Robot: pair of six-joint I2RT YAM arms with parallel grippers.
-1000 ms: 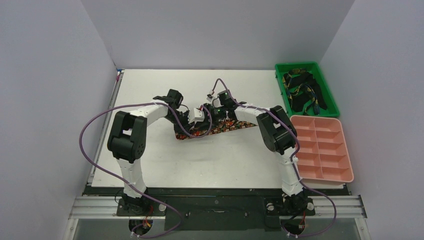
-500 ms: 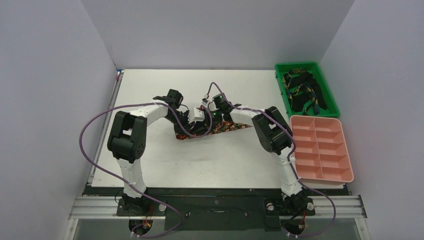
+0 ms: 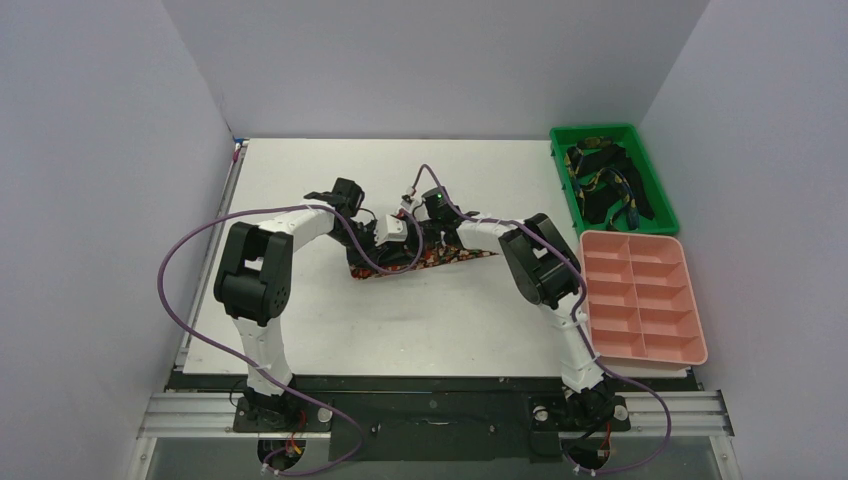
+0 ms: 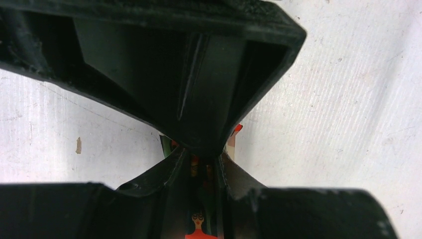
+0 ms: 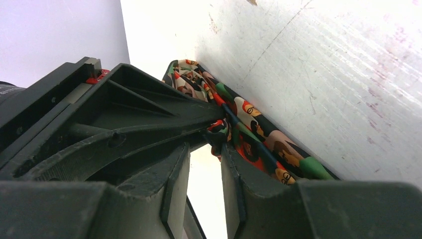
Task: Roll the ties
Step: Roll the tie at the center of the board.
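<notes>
Left jaw nearly closed, right jaw closing, floral tie (image 3: 470, 256) pinched (white table (image 3: 450, 320))

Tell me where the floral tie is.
In the top view, the floral tie lies centrally on the table, pinched by the left gripper as the right gripper closes on it.

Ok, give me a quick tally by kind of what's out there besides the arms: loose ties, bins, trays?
Ties on the table: 1, the floral tie
Bins: 1, the green bin, holding a tangle of dark ties that I can't count
Trays: 1, the pink tray
Total: 3 things counted, plus the tangle in the bin
</notes>
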